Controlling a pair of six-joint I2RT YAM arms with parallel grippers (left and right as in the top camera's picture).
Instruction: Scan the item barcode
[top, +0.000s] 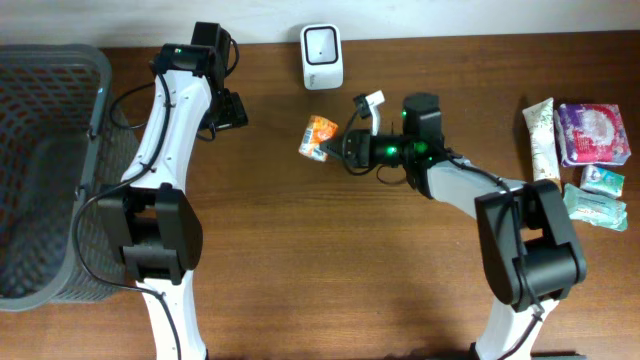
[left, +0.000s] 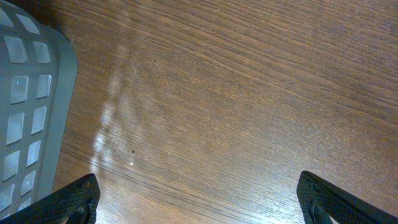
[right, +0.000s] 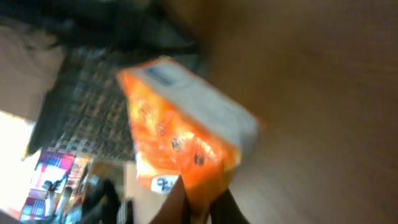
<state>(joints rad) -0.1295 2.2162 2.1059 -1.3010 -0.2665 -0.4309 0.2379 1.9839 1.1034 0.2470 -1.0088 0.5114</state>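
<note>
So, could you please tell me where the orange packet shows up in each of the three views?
Overhead: the orange packet is just left of centre in the upper half, below the white scanner, pinched by the right gripper.
Left wrist: not in it.
Right wrist: mid-frame, large and blurred.
Shared landmark: the brown wooden table, seen in all three.

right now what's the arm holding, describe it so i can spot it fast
On the wooden table, find the white scanner box at the far edge, near the middle. Just in front of it the right gripper pinches a small packet. It is the only orange one; the other packs lie grouped at the table's right edge.
</note>
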